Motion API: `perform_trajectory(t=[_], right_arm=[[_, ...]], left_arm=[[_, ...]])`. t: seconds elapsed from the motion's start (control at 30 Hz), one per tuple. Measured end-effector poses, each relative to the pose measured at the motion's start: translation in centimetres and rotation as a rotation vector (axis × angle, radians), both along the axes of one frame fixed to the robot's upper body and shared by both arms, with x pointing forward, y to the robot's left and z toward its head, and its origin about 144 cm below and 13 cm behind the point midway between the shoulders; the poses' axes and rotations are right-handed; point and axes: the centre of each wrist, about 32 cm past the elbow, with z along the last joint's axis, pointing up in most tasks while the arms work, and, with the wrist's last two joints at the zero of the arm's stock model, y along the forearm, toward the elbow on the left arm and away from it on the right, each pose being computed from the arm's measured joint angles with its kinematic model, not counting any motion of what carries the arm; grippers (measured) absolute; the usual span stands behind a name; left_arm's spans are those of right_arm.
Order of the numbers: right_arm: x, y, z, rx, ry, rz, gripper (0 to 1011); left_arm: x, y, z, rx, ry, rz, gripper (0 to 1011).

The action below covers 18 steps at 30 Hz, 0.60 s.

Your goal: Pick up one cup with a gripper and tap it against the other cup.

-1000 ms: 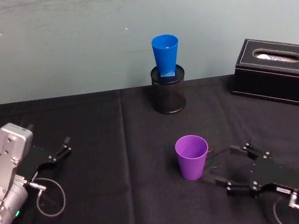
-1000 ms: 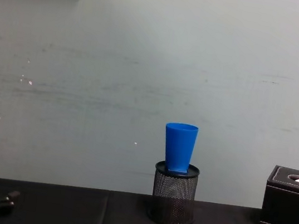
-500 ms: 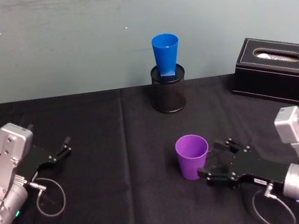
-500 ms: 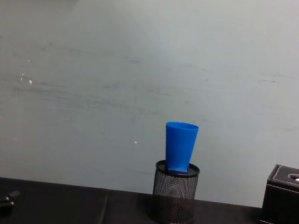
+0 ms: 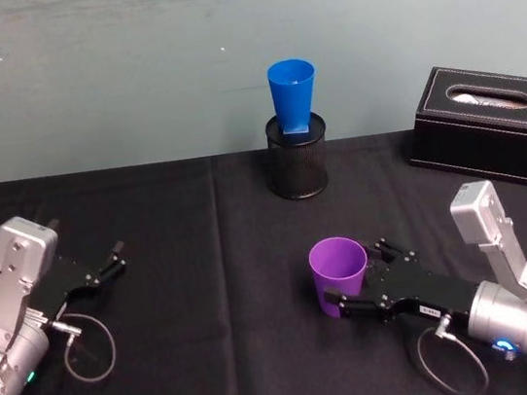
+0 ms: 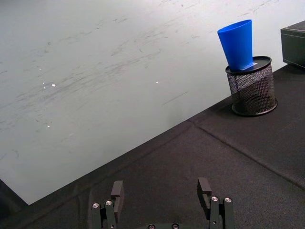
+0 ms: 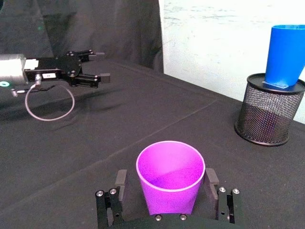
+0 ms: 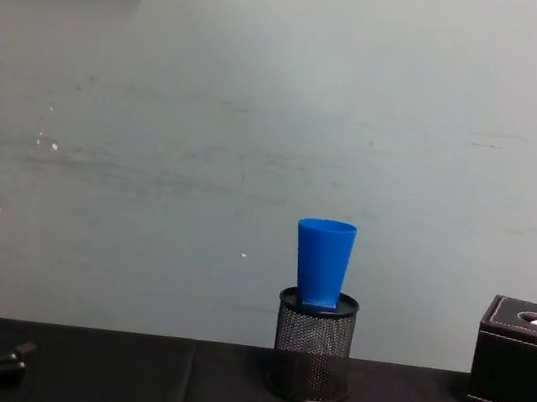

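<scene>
The black-draped table (image 5: 204, 265) carries the wire-mesh pen pot (image 5: 299, 168), well ahead of the right gripper (image 5: 351, 275), with the blue plastic tumbler (image 5: 292, 95) standing on its flat, closed top. The purple plastic tumbler (image 7: 170, 176) stands upright between the right gripper's spread jaws, not yet clamped. It looks light, smooth and thin-walled, likely to flex or slip, so a gentle squeeze at mid-height suits it. The left gripper (image 5: 115, 260) rests open and empty, far to the side. Half a second ago the right gripper's tips only reached the tumbler's side; now they straddle it.
</scene>
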Motion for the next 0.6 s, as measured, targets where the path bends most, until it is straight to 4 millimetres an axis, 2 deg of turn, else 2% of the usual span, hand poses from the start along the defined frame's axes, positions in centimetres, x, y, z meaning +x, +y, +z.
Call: perform_trajectory(t=[0.6], right_arm=[[1.1, 1.5, -0.2, 0.011, 0.01, -0.016, 1004]], left_arm=[[0.0, 0.0, 0.0, 0.0, 0.0, 0.0, 1011]])
